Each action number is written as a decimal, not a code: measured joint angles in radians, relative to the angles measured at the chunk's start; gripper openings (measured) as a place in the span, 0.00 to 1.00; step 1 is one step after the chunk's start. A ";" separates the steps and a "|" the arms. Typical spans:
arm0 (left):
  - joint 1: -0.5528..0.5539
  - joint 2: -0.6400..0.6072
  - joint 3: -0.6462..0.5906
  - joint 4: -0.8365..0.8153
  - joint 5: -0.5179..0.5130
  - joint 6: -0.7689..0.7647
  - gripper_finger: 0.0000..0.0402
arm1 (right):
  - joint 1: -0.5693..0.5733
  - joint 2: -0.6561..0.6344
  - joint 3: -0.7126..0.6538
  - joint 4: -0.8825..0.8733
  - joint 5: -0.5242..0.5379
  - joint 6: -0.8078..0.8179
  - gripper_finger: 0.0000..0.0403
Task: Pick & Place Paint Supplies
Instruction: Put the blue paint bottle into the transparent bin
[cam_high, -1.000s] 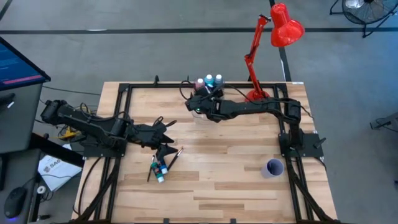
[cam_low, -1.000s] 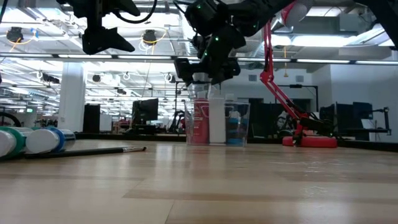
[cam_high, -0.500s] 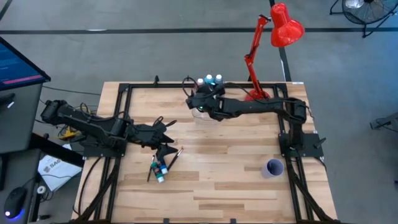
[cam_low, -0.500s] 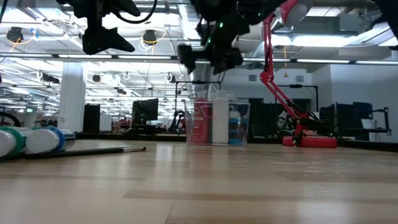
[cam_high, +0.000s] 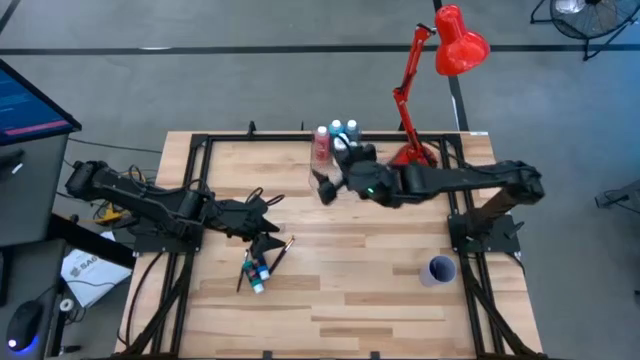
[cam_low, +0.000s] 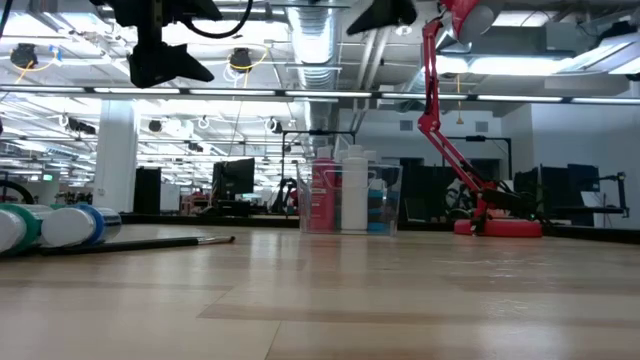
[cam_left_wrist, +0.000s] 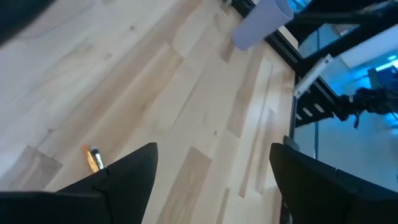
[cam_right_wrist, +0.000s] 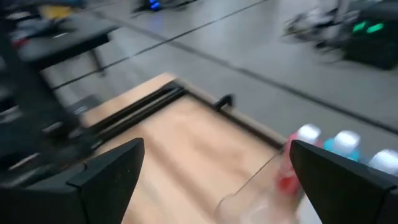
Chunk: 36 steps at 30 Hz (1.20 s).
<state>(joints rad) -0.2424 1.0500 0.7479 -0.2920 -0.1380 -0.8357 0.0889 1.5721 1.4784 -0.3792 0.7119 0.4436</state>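
Landmark: we place everything against the clear box (cam_high: 333, 150) at the far edge of the worktop (cam_high: 380, 290).
Left hand (cam_high: 262, 226): we see it well to the left of the clear box and nearer the front, hanging above the wood with its fingers spread and nothing between them; the left wrist view shows bare planks in the gap.
Loose bottles (cam_high: 257, 272): we find small blue-green bottles lying on their sides well left of the clear box, toward the front edge, just below the left hand; in the low view they lie at the far left (cam_low: 60, 226).
Paintbrush (cam_high: 279, 252): we see a thin dark brush lying flat just beside those bottles, on the side closer to the clear box.
Bottles in the box (cam_low: 345, 195): we count a pink-red one, a white one and two blue ones standing upright inside the clear box.
Right hand (cam_high: 322, 187): we see it just in front of the clear box, raised off the worktop, fingers released and empty.
Red lamp (cam_high: 440, 70): we see it to the right of the clear box.
Purple cup (cam_high: 438, 270): we see it well right of the clear box, toward the front.
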 joint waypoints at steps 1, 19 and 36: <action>0.000 0.000 0.000 0.000 0.005 0.007 0.76 | 0.020 -0.014 0.000 -0.026 -0.013 0.020 0.98; -0.028 0.000 0.000 0.025 -0.088 0.024 0.76 | 0.402 -0.065 -0.049 -0.167 -0.031 0.164 0.98; -0.218 0.149 0.107 0.309 -0.093 -0.070 0.60 | 0.560 -0.201 -0.288 0.018 -0.041 0.163 0.97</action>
<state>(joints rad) -0.4607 1.1994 0.8547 0.0167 -0.2307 -0.9056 0.6484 1.3708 1.1899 -0.3608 0.6711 0.6067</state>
